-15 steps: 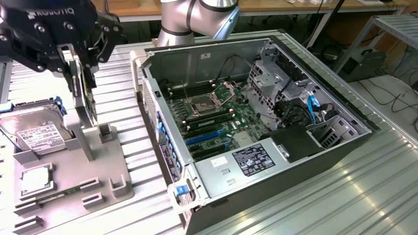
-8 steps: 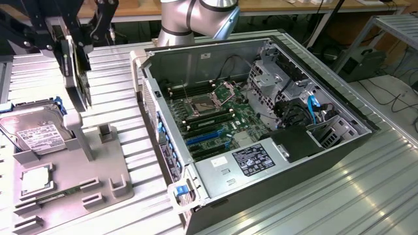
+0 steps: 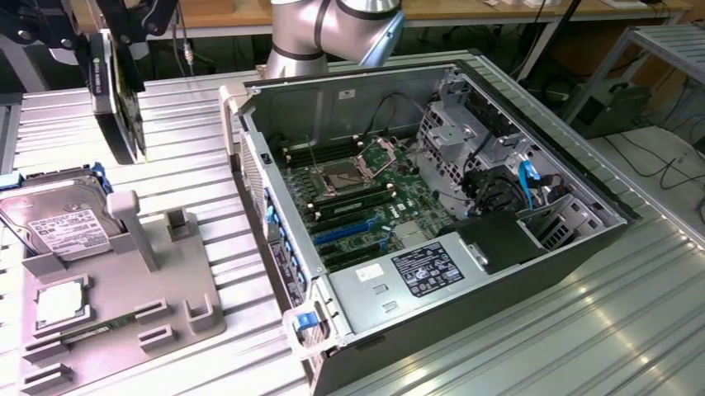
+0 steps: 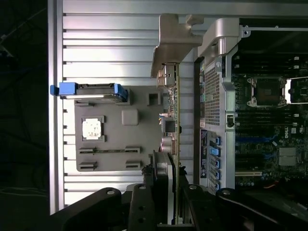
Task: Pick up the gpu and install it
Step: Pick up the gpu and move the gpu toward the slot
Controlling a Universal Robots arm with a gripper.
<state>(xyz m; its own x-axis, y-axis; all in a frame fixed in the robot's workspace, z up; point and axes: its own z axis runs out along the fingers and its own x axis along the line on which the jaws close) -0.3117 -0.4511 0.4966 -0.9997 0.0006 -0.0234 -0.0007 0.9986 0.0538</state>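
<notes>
One gpu (image 3: 118, 99): thin flat dark card held on edge, clear of the table, silver metal bracket (image 4: 175, 43) at its far end.
Gripper (image 4: 168, 204): black jaws clamped on the card's two faces.
Holder (image 3: 165, 289): moulded grey plastic, near the card; seats a silver hard drive (image 3: 55, 227) and a square chip (image 3: 61, 301).
Case (image 3: 364, 91): open metal tower, green motherboard (image 3: 375, 198) exposed.
Table (image 3: 617, 330): ribbed aluminium slats.

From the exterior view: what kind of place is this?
Likely a robotics lab bench for PC assembly: an open computer case on a ribbed metal table, a grey fixture holding a hard drive, and a robot arm behind.
</notes>
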